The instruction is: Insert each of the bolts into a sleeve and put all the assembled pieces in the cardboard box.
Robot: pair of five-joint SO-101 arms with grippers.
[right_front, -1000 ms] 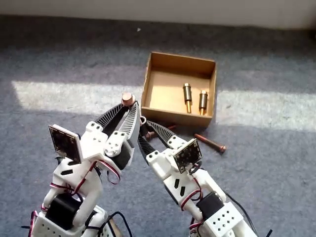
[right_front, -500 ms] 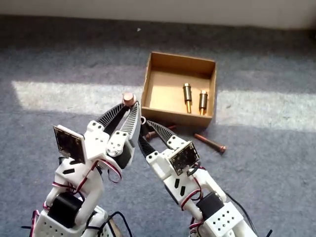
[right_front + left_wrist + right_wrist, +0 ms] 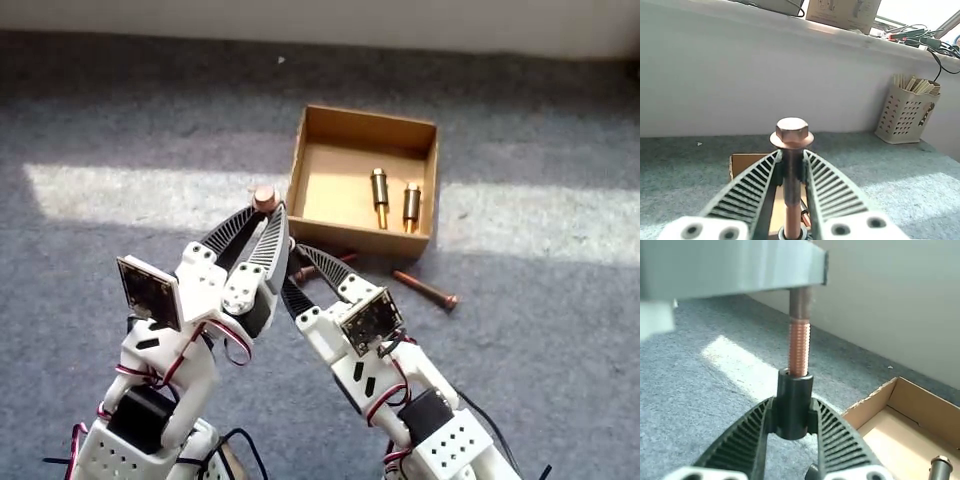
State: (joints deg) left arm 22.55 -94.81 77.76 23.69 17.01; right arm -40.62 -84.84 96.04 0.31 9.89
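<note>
Left gripper (image 3: pixel 268 212) drifted right, clamped on bolt (image 3: pixel 791 150). Right gripper (image 3: pixel 792 407) grips sleeve (image 3: pixel 795 390) at the threaded end; tip entering bore, axes in line, beside cardboard box (image 3: pixel 297 165)'s near-left corner.

Grey carpet (image 3: pixel 90 110) is covering the whole floor, w/ a bright band of sunlight (image 3: pixel 110 195) lying across it. A pale wall (image 3: pixel 765 85) is rising at the far edge (plain white). Along its top, a ledge (image 3: pixel 850 36) is carrying a carton (image 3: pixel 842 11) & cables (image 3: pixel 932 44). A perforated beige holder (image 3: pixel 904 120) is sitting on the carpet by the wall, w/ sticks (image 3: pixel 914 85) poking out.
</note>
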